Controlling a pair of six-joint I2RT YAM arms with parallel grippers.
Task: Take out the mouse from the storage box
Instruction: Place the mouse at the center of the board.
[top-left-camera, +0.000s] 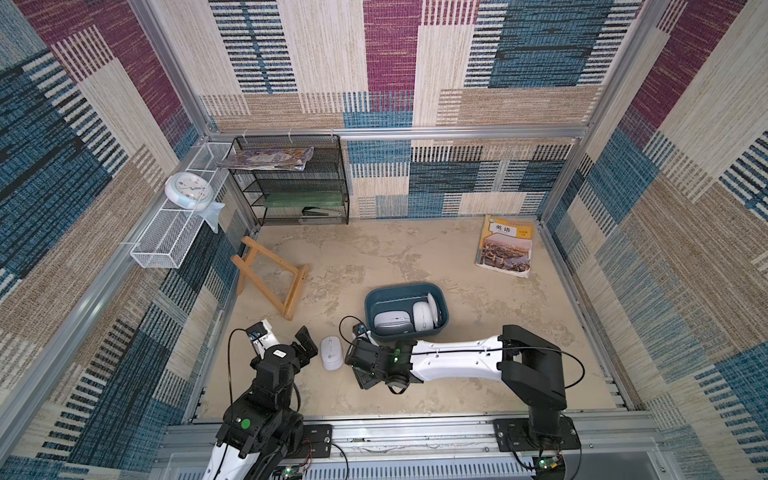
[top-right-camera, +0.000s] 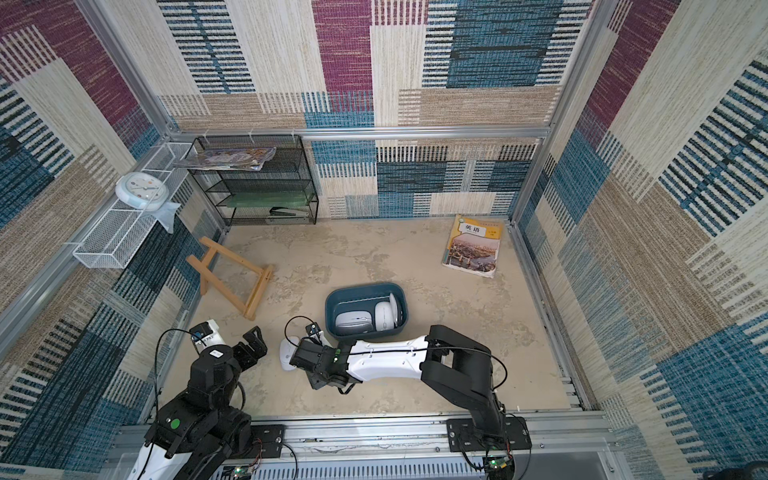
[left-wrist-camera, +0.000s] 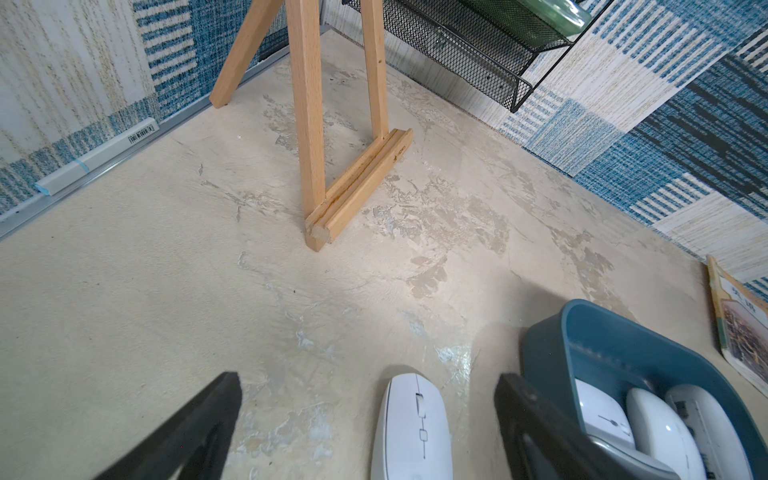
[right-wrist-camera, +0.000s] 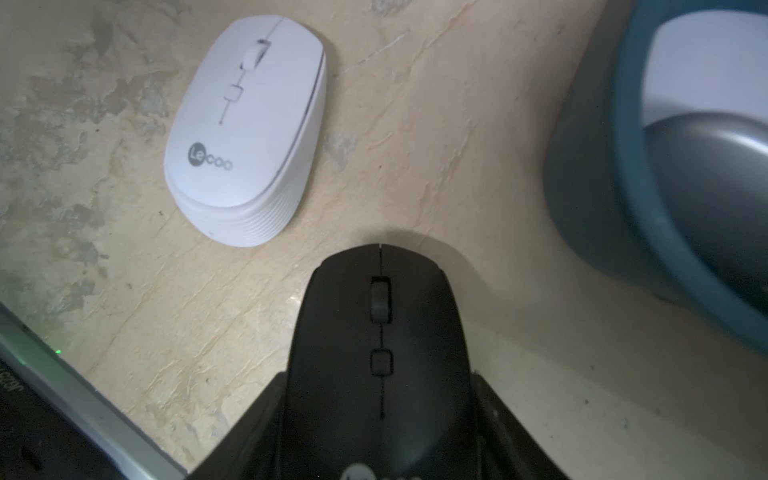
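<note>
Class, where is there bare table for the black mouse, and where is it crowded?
Bare: between wooden easel, black mesh rack, book and storage box; also right of the box. Crowded: around the white mouse, between left gripper and right gripper.

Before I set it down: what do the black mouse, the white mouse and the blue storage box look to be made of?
The black mouse: likely matte plastic; dull, no glare, moulded button seams.
The white mouse: likely satin plastic; smooth shell, ribbed moulded skirt, printed logo.
The storage box: likely moulded plastic, semi-matte; uniform teal colour, rounded corners, soft sheen.
</note>
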